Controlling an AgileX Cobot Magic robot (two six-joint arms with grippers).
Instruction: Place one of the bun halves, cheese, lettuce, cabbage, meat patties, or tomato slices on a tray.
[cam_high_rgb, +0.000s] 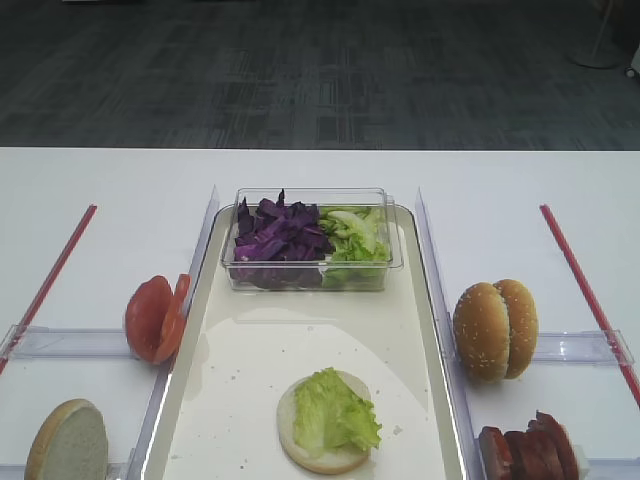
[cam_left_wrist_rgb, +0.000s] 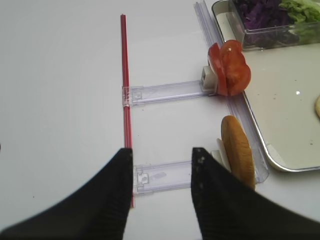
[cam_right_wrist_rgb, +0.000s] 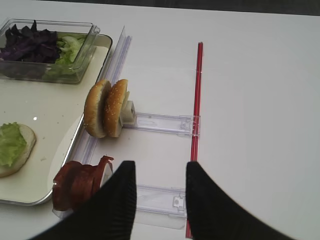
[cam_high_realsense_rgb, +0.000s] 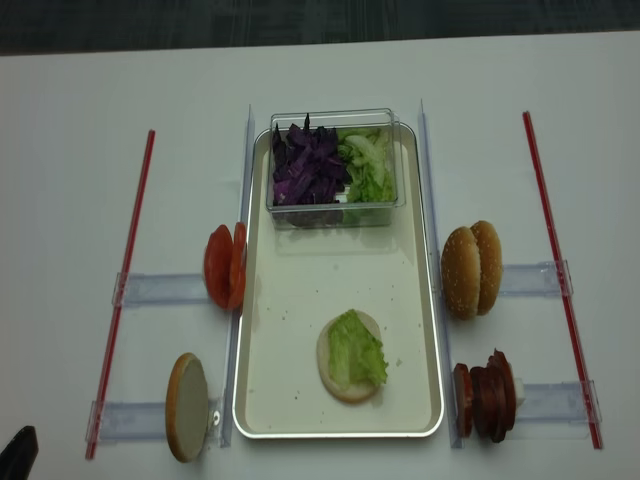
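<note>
White desk (cam_high_rgb: 100, 180), tray (cam_high_rgb: 240, 340) central, bun base with lettuce (cam_high_rgb: 332, 410) at its near end. Right end effector (cam_right_wrist_rgb: 156, 187) spread, empty, near meat patties (cam_right_wrist_rgb: 77, 182); careless descent could topple the row.

Two black fingers (cam_right_wrist_rgb: 117, 200) are seen on the right gripper (cam_right_wrist_rgb: 157, 172), broad at the base, tapered to rounded tips, finely ribbed. The left gripper (cam_left_wrist_rgb: 162, 152) is shaped alike, its matte surfaces dotted.
</note>
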